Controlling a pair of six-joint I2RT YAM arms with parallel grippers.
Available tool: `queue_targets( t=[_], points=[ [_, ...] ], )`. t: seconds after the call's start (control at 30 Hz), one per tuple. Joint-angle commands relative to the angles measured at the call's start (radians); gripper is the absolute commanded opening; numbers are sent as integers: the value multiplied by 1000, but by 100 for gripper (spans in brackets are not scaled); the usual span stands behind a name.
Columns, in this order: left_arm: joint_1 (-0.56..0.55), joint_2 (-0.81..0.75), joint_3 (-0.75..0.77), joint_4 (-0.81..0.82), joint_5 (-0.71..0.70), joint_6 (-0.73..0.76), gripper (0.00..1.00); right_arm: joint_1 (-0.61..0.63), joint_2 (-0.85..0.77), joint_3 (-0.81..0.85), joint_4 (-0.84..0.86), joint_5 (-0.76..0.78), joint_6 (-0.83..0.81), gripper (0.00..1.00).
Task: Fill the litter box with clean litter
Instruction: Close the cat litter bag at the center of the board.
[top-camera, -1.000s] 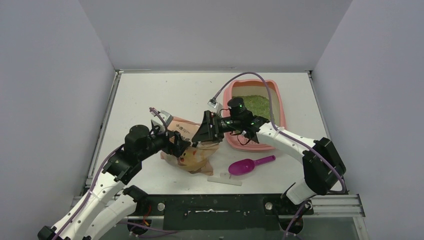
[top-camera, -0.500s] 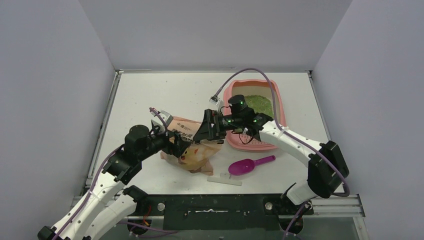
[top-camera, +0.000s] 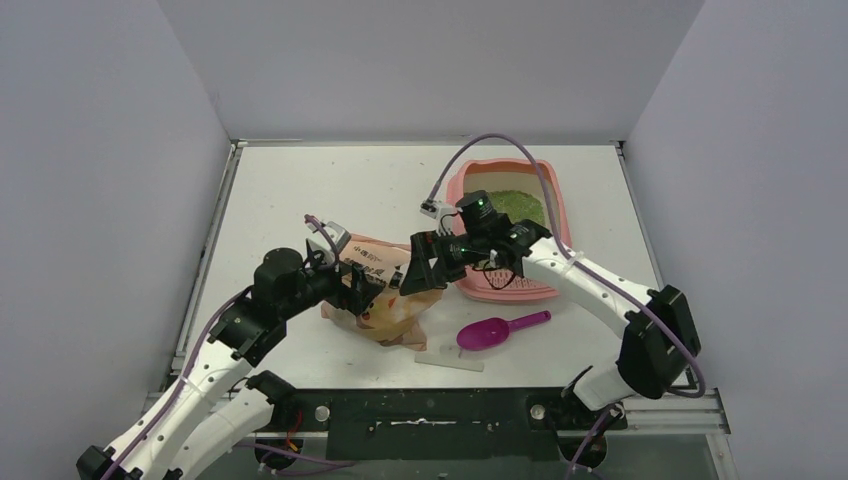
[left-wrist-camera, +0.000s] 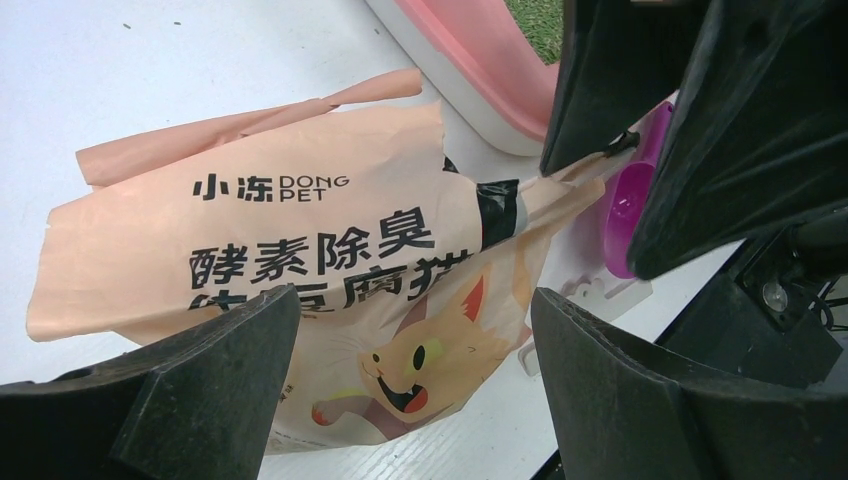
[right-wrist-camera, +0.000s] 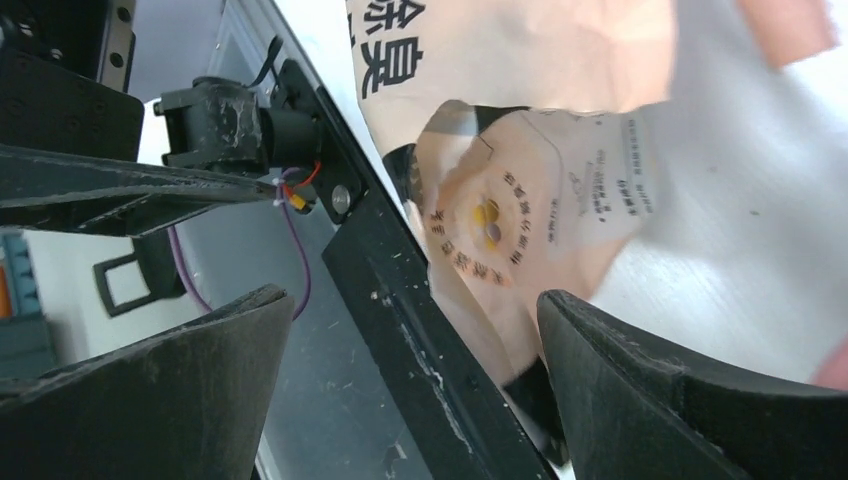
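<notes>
- Left jaws spread wide, the litter bag (left-wrist-camera: 330, 250) standing upright between and beneath them on the tabletop (left-wrist-camera: 150, 70).
- Right jaws also spread, pinching nothing, at the bag's torn end.
- Litter box (top-camera: 520, 292) sits just beside the right jaws, with green litter (top-camera: 520, 207) inside.

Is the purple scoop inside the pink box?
No, the scoop lies on the table, outside the pink box.

Creased matt paper bag (left-wrist-camera: 300, 250), smooth plastic litter box (top-camera: 512, 293), granular litter (top-camera: 520, 207), possibly glossy scoop (top-camera: 483, 334)
</notes>
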Motion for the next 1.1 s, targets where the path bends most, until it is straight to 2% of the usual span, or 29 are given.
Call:
queue_targets(
  t=[0.0, 0.13, 0.2, 0.23, 0.33, 0.43, 0.47, 0.67, 0.8, 0.9, 1.0, 1.07],
  points=[
    [-5, -1, 31, 56, -9, 3, 83, 29, 64, -3, 145, -96, 63, 95],
    [-6, -17, 28, 39, -27, -4, 83, 26, 127, 2, 262, -168, 178, 70],
    [-6, -37, 23, 25, -45, -4, 83, 26, 133, -19, 355, -201, 252, 54],
    [-6, -48, 19, 19, -56, -4, 83, 26, 132, -32, 398, -213, 290, 51],
    [-6, -81, 0, 13, -85, -6, 83, 26, 117, -52, 463, -217, 338, 21],
    [-6, -105, -16, 18, -100, -15, 83, 26, 92, -55, 467, -203, 345, 3],
    [-6, -109, -20, 19, -102, -16, 83, 26, 85, -54, 467, -203, 346, 0],
    [-6, -116, -26, 23, -99, -32, 83, 22, 27, -63, 538, -196, 344, 0],
    [-6, -116, -63, 112, -38, -55, 83, -21, 20, -89, 562, -148, 398, 0],
    [-7, -95, -80, 156, 0, -50, 83, -58, 45, -95, 433, -63, 358, 7],
    [-7, -75, -87, 193, 32, -24, 82, -61, 81, -55, 284, 6, 255, 22],
    [-9, -66, -85, 194, 27, -2, 82, -60, 84, -19, 214, 50, 193, 38]
  ],
)
